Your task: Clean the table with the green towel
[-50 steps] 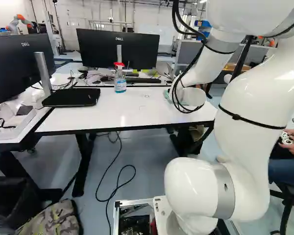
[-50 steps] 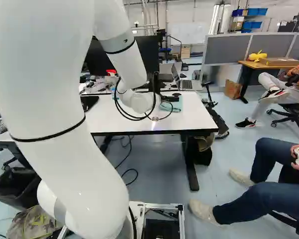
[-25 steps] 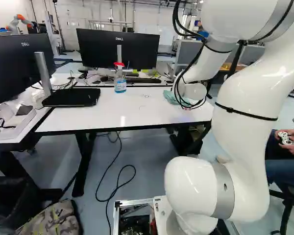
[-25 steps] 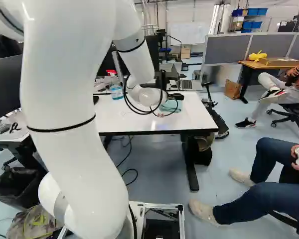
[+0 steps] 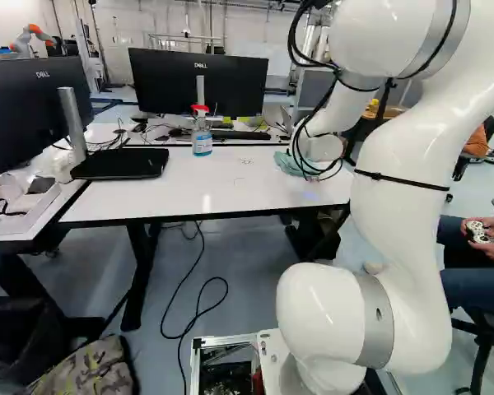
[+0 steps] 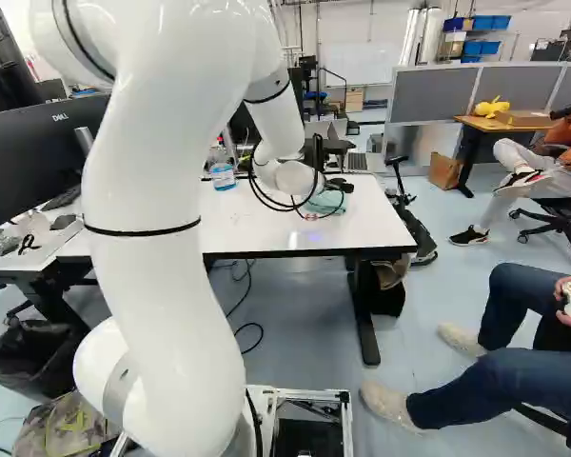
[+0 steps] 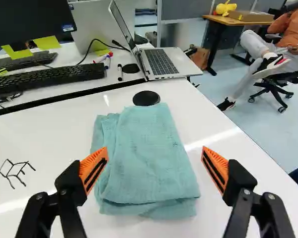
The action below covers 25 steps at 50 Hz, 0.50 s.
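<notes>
In the right base view a black part of the gripper [image 6: 339,186] shows past the arm's white wrist, its fingertips unclear there. The folded green towel [image 7: 149,153] lies flat on the white table [image 7: 44,129]. In the wrist view the gripper [image 7: 155,171] stands open, orange pads wide apart, with the towel seen between and ahead of the fingers. Neither finger presses it from the side. The left base view shows the towel [image 5: 286,164] partly behind the wrist and its cables.
A spray bottle [image 5: 202,136] and black laptop-like slab [image 5: 120,164] stand on the table; a black disc [image 7: 146,98] lies beyond the towel. Thin dark marks [image 7: 16,172] lie beside it. Monitors, keyboards [image 7: 49,79] and an open laptop [image 7: 164,62] are behind.
My arm has swung left in the left base view, and its wrist has shifted right in the right base view. More of the towel shows in the left base view. The base has not moved.
</notes>
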Tool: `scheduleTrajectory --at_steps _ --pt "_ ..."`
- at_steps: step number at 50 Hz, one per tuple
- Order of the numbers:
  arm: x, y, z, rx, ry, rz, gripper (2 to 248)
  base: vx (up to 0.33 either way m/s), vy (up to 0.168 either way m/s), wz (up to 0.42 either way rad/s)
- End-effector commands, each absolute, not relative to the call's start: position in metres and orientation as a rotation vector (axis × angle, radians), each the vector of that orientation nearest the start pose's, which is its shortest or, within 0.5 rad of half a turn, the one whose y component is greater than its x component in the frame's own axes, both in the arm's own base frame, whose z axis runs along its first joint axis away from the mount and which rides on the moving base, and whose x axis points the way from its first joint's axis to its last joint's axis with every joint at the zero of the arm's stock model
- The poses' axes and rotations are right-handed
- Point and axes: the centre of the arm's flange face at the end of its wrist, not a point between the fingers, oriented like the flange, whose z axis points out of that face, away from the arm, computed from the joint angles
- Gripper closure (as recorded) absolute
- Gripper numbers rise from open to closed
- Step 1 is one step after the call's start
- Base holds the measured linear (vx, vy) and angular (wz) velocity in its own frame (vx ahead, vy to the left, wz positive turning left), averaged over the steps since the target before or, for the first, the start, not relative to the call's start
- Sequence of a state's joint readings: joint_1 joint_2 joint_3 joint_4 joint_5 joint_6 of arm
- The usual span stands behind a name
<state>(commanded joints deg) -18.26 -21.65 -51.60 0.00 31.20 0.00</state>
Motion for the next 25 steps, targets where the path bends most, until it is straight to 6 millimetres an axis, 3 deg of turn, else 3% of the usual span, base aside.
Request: scheduleTrajectory --at_steps 25 --pt "0.580 -0.183 0.375 -2.875 0.442 -1.526 3 0.000 0.000 0.000"
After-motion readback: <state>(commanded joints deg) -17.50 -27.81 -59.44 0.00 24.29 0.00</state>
